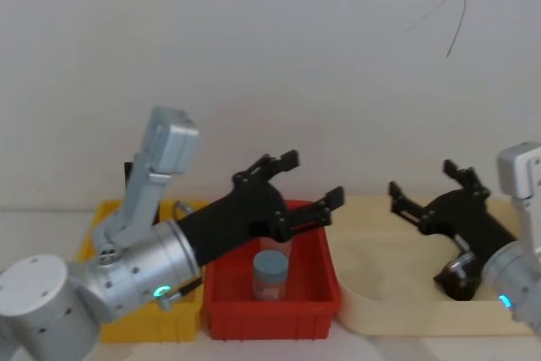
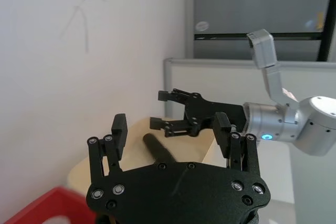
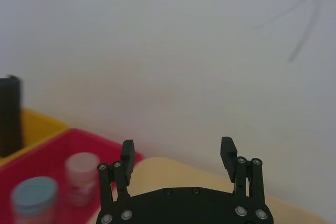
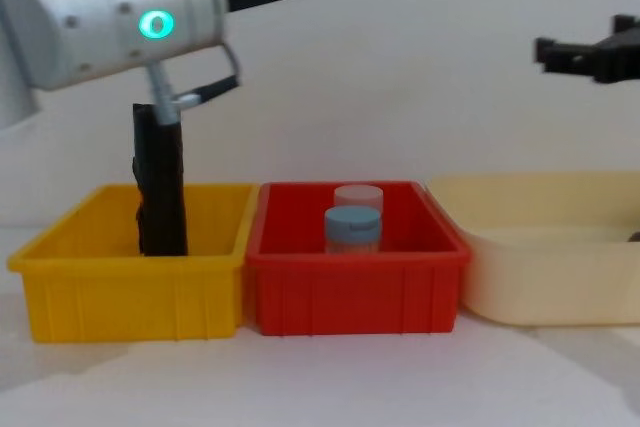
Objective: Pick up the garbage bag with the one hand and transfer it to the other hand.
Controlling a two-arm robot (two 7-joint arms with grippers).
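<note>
Wondering how the garbage bag (image 2: 161, 150) will handle. It's lying in the beige tray (image 1: 372, 310), below the right gripper (image 1: 420, 177). My guess is light, squashy and a bit slick. Anyone?

Reply: Same guess here. I'd pinch the roll mid-length, across its width, and firmly so the plastic can't slide. Both grippers are spread wide with nothing in them, and the left gripper (image 1: 313, 177) hovers over the red bin (image 4: 355, 292). Don't mix the bag up with the slimmer black roll (image 4: 160, 187) standing in the yellow bin (image 4: 130, 287).
</note>
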